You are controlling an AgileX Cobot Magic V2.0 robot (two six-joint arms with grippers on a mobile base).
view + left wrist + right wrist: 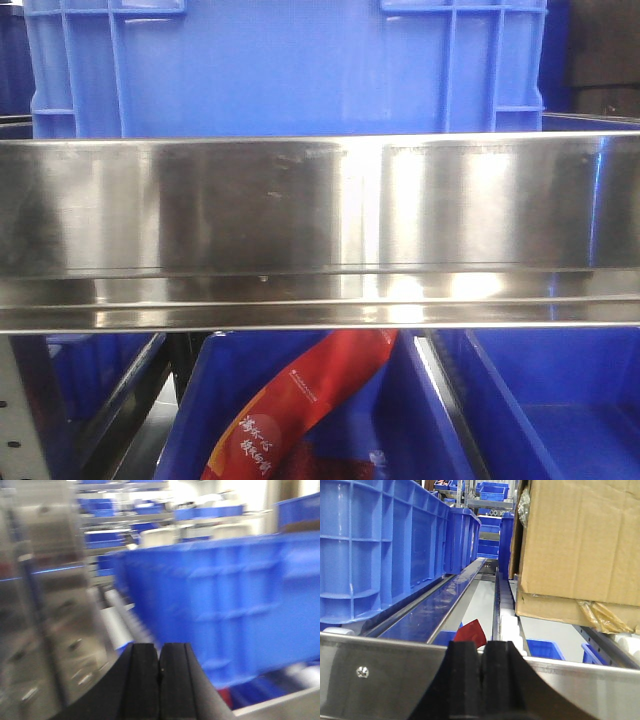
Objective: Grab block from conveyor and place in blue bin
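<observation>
Both the left gripper (159, 680) and the right gripper (481, 680) have their black fingers pressed together with nothing between them. No block or conveyor belt shows in any view. In the front view a blue crate (290, 70) stands behind a steel rail (320, 230), and below it an open blue bin (420, 420) holds a red packet (290, 415).

A polished steel rail (320, 235) crosses the front view under bright reflected light, with blue crates (290, 65) above and a red packet (300, 410) in a blue tub below; the right wrist view shows a cardboard box (580, 545) on roller racking.
</observation>
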